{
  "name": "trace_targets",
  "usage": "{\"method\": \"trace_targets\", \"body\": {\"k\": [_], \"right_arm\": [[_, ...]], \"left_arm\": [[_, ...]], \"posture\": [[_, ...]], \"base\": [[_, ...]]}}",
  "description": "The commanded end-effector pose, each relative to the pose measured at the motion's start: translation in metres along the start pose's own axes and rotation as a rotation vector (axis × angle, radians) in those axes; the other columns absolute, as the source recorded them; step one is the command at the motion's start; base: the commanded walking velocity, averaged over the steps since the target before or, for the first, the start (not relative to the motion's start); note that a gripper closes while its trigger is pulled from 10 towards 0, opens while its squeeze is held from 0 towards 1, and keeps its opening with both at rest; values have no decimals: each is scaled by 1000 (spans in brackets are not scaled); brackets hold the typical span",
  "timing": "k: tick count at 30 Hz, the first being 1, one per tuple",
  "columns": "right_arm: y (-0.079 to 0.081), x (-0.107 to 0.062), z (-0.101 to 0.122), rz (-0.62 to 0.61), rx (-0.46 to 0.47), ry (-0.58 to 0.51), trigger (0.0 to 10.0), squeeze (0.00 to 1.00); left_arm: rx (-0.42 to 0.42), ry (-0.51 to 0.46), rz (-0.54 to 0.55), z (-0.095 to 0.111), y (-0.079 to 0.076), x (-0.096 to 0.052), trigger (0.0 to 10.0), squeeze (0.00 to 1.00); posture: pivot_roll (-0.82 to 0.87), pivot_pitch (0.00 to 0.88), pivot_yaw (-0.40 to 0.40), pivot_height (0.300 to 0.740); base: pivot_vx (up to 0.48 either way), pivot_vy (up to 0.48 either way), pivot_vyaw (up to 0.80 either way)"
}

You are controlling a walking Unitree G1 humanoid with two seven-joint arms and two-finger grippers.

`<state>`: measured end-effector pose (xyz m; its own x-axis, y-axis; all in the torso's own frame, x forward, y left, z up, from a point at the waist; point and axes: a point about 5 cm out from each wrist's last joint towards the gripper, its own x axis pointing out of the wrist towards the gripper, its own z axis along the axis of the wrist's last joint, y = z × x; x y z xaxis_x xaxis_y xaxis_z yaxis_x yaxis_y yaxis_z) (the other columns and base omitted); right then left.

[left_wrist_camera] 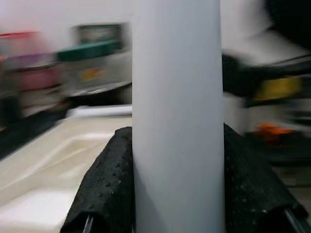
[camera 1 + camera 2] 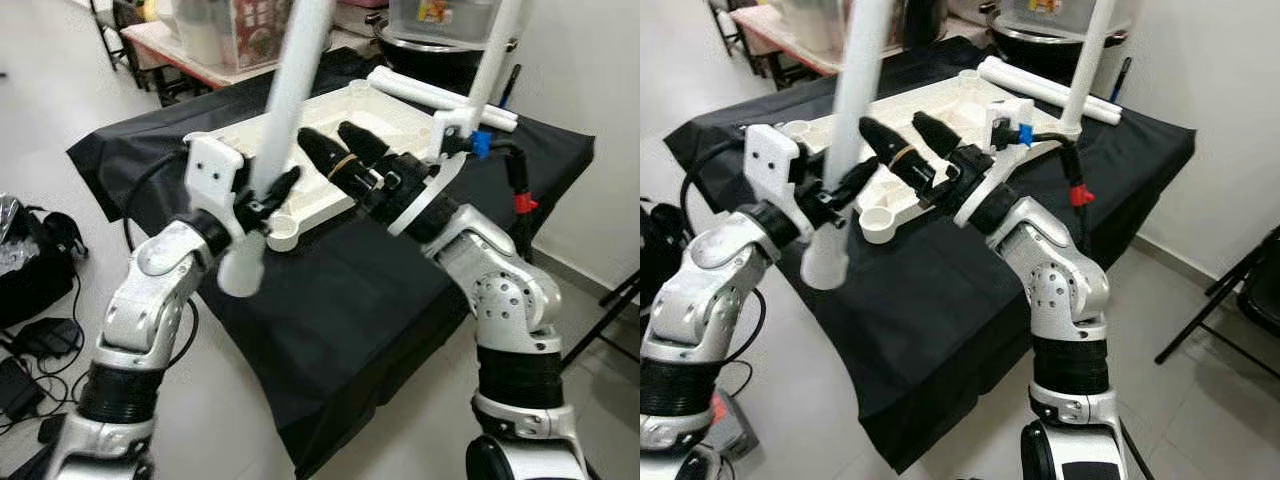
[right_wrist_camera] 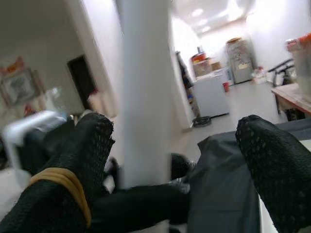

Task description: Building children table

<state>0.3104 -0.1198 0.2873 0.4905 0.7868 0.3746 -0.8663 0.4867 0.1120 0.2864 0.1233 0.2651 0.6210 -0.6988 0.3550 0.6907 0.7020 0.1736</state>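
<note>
- While the head camera looks down over a table draped in black cloth (image 2: 330, 330), I see my left gripper (image 2: 268, 200) clamped on a white table leg (image 2: 290, 80), a long tube that rises steeply up out of frame and ends in a rounded foot (image 2: 240, 272) hanging just below the fingers, off the near-left edge of the cloth.
- In the left wrist view the leg (image 1: 177, 116) sits squarely between the two black pads (image 1: 104, 184), both pressed against its sides.
- My right gripper (image 2: 335, 150) reaches over the white plastic tabletop (image 2: 330, 185) that lies upside down on the cloth; its two fingers are spread apart with nothing between them, and one finger wears a yellow band (image 2: 344, 160).
- The right wrist view shows those fingers (image 3: 272, 160) parted, with the held leg (image 3: 146, 92) standing between them, farther off.
- A round leg socket (image 2: 283, 233) sits at the tabletop's near corner, just right of the held leg's foot.
- A second leg (image 2: 495, 50) stands upright at the tabletop's far-right corner.
- More white tubes (image 2: 440, 100) lie flat on the cloth at the far right, beside that leg.
- Clear storage boxes (image 2: 250, 30) crowd another table at the far left.
</note>
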Motion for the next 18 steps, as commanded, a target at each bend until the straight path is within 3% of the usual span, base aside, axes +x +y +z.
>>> {"method": "trace_targets", "body": {"k": [1,4,8,10,12,18], "right_arm": [[4,-10,5,119,-11,52,10000,0],[-1,-26,15,170,-42,97,10000,0],[-5,-45,31,269,-37,172,10000,0],[-3,-48,33,304,-25,187,10000,0],[1,-59,38,425,3,255,10000,0],[-10,-59,55,484,-21,331,10000,0]], "left_arm": [[-52,-5,-120,8,-11,-6,10000,0],[-97,9,-175,12,-15,-12,10000,0],[-96,47,-371,16,-30,-25,10000,0],[-96,55,-390,16,-32,-26,10000,0],[-111,63,-412,17,-33,-25,10000,0],[-127,84,-475,15,-38,-24,10000,0]], "posture": [[-9,86,-29,740],[-10,87,-30,740],[-13,90,-28,740],[-13,90,-28,740],[-12,91,-27,740],[-19,91,-25,740]], "base": [[0,0,0],[0,0,0],[0,0,0],[0,0,0],[0,0,0],[0,0,0]]}}
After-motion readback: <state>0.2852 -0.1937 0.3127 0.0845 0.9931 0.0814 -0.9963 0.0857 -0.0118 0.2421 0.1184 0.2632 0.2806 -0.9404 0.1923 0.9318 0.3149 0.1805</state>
